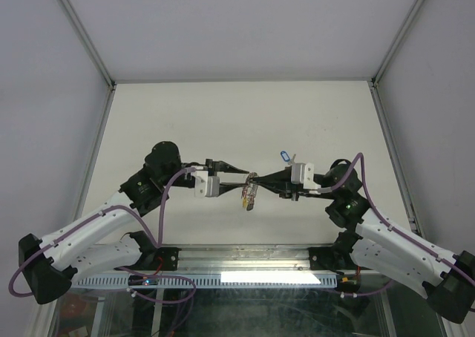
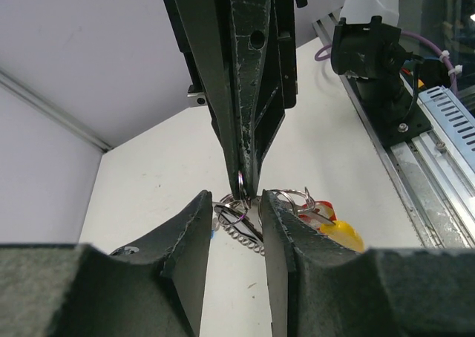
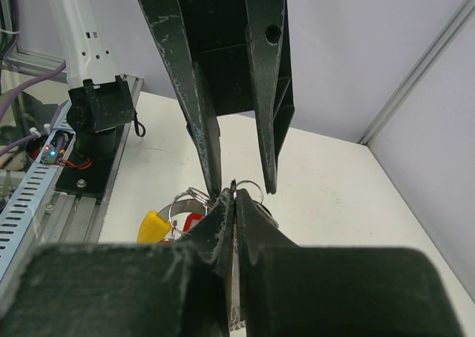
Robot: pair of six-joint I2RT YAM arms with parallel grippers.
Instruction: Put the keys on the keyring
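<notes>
The two grippers meet tip to tip above the middle of the table. My right gripper [image 1: 254, 178] [image 3: 234, 192] is shut on the thin edge of the keyring [image 2: 247, 237], whose ribbed part hangs below. A bunch of keys [image 1: 250, 196] dangles from it on small rings, with a yellow tag [image 2: 345, 233] [image 3: 152, 226] and a red tag [image 3: 194, 220] showing. My left gripper [image 1: 247, 175] [image 2: 234, 200] is open, its fingers [image 3: 211, 159] straddling the right fingertips and the rings. A blue-tagged key [image 1: 284, 156] lies apart on the table behind the right gripper.
White walls with metal corner posts [image 1: 89, 44] enclose the table on three sides. A metal rail [image 1: 245, 257] with the arm bases runs along the near edge. Purple cables [image 1: 159, 203] loop beside both arms.
</notes>
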